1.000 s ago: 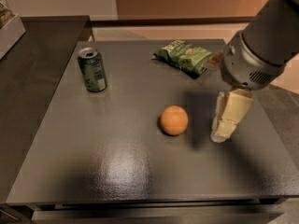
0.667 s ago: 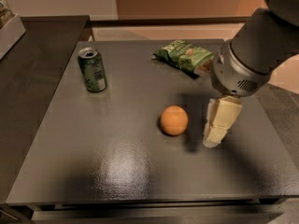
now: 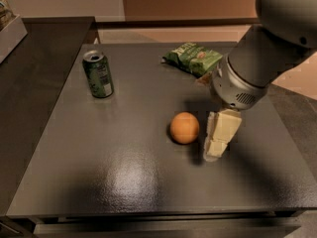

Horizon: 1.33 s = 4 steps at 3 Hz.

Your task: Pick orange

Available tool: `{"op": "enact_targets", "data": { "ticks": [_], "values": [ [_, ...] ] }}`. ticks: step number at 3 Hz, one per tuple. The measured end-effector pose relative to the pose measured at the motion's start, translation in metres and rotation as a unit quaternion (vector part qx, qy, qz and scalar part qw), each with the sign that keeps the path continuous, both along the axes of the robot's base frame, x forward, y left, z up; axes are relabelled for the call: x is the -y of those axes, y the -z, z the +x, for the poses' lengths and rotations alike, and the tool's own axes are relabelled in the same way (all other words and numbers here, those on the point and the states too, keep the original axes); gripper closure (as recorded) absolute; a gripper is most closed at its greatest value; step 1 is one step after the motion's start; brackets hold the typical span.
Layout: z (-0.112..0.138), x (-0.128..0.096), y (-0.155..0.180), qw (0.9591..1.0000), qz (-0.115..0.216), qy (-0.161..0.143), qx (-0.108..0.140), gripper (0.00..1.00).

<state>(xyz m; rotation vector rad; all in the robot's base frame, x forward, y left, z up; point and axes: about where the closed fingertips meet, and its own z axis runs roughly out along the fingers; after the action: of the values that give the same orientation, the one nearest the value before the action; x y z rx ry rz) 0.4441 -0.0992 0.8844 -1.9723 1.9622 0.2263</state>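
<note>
Gripper (image 3: 218,142): cream-coloured, pointing down at the bench (image 3: 124,182), just beside the orange (image 3: 184,128) on the side away from the green soda can (image 3: 98,74). Tip close to the surface, with no contact with the fruit visible. Parted or closed: parted. Above it, grey wrist housing (image 3: 237,86) and broad arm segment (image 3: 287,14), entering from the upper right corner and overlapping one end of the green snack bag (image 3: 190,58).

Change over the last second: shifted steadily toward the orange and slightly lower, from clearly off to the side to almost alongside. Orange, can and bag unmoved.

Reading for the task: approach nearly complete, grasp not yet made. Probably still needed: a small sideways correction to centre the gripper on the fruit before closing.

Orange: small and round, with smooth matte skin, evenly coloured. Resting near the middle of the dark bench in open space, well apart from can and bag. Likely to roll if nudged off-centre.
</note>
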Motion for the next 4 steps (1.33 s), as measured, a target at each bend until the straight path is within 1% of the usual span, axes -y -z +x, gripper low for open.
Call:
{"op": "enact_targets", "data": {
  "ticks": [2,3,4],
  "values": [
    [-0.001,-0.022,0.013,0.9995,0.017,-0.021,-0.014,0.00],
    [0.000,-0.028,0.021,0.9993,0.019,-0.026,-0.020,0.00],
    [0.002,-0.028,0.029,0.9992,0.015,-0.027,-0.023,0.18]
  ]
}}
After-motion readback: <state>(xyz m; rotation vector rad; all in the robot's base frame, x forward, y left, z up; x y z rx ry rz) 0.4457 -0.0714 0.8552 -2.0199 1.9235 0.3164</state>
